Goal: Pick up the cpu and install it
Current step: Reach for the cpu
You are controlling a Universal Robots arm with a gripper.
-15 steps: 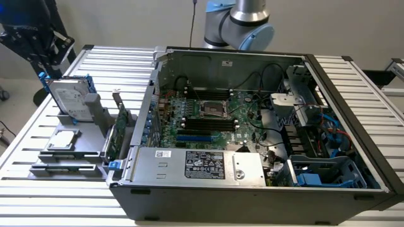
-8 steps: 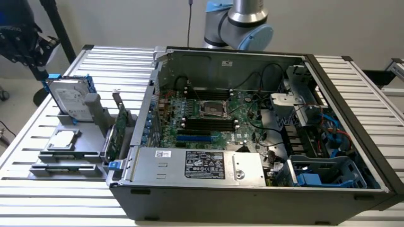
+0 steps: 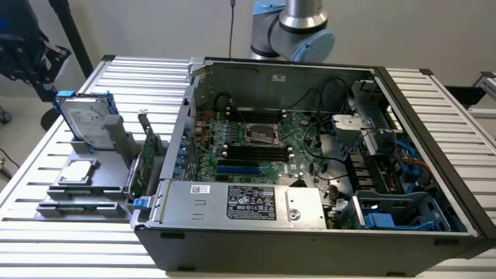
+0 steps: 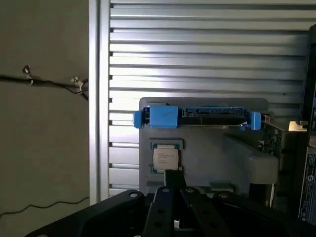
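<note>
The cpu (image 3: 75, 172) is a small square chip with a silvery top. It lies flat in a recess of the grey holder (image 3: 116, 168) on the table, at the exterior view's left. In the wrist view the cpu (image 4: 165, 159) lies just beyond my gripper (image 4: 173, 181), whose black fingers are shut with nothing between them. The gripper is well above the holder and apart from the chip. The dark end of the arm (image 3: 23, 49) hangs at the exterior view's upper left. An open socket (image 3: 261, 135) sits in the middle of the motherboard.
An open computer case (image 3: 434, 116) takes up most of the slatted metal table (image 3: 147, 75). A silver hard drive with blue rails (image 3: 83, 119) and upright green cards (image 3: 143, 160) stand in the same holder. The floor with cables (image 4: 44, 84) lies past the table edge.
</note>
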